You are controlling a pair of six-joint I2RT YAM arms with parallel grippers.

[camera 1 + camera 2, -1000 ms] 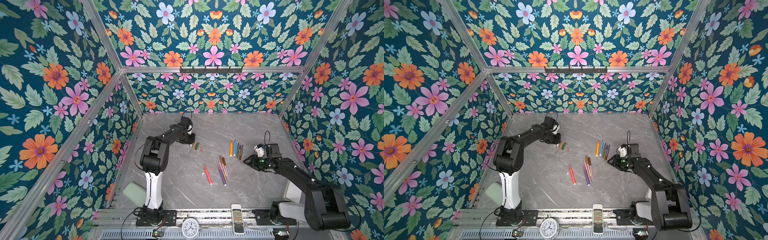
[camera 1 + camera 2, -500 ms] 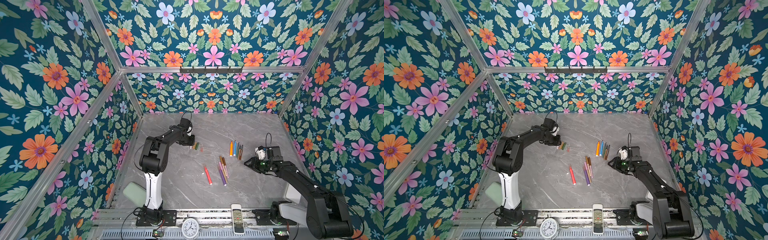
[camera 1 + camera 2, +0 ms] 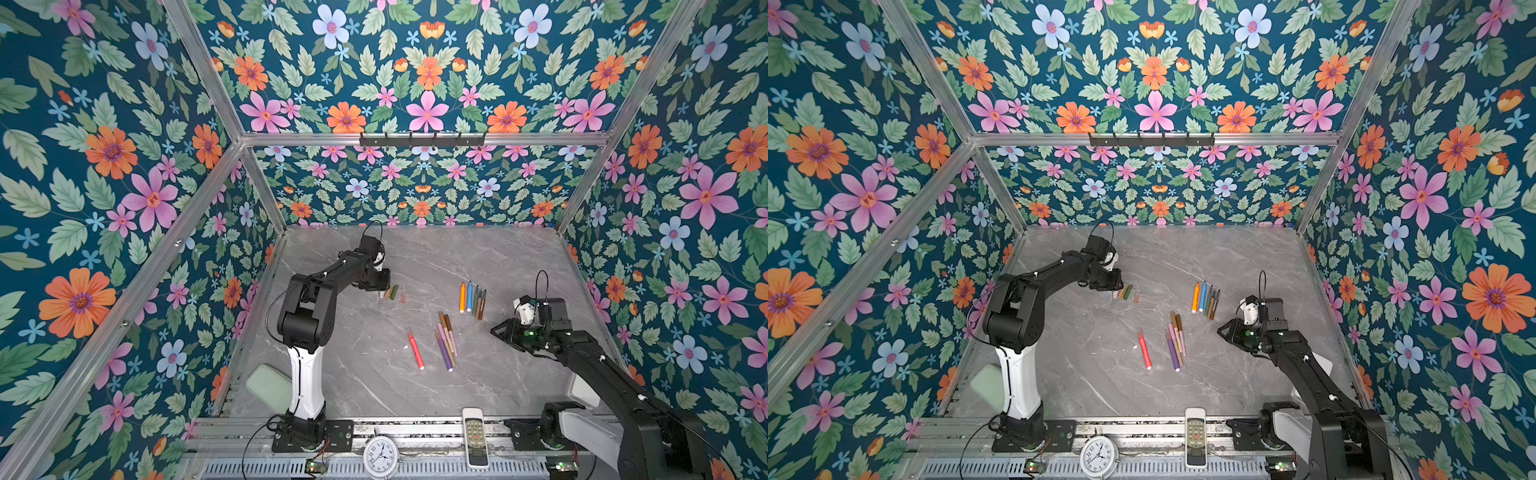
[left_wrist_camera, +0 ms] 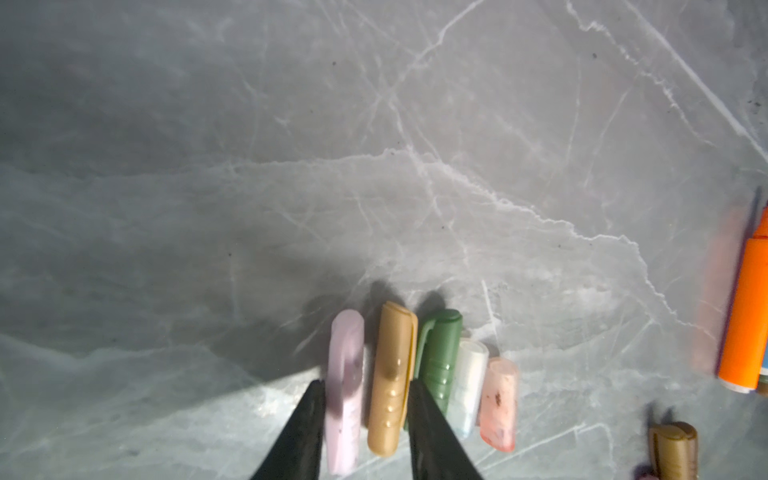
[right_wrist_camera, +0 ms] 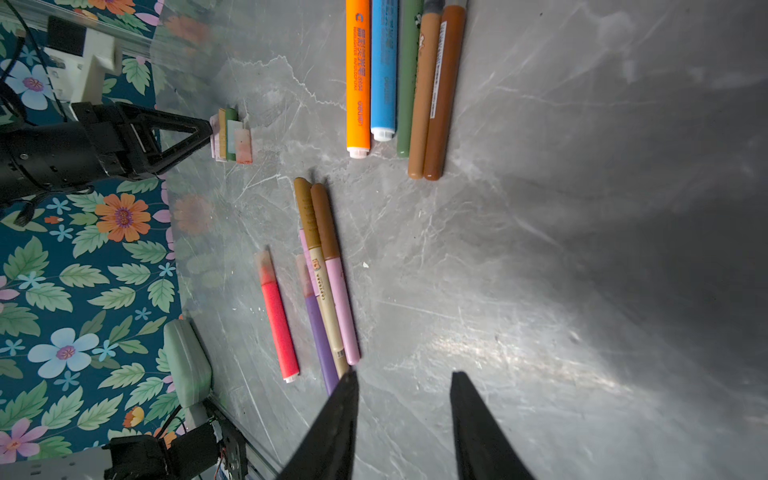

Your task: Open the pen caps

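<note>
Five caps (image 4: 390,374) in a row — two between left jaws

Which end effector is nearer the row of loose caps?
Left. The left end effector straddles the pink cap and tan cap in that row; the right end effector is far off, beyond the pens.

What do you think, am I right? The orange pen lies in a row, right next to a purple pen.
Not quite. The orange pen does lie in a row, but its neighbour is a blue pen, not a purple one. The right wrist view shows it best.
</note>
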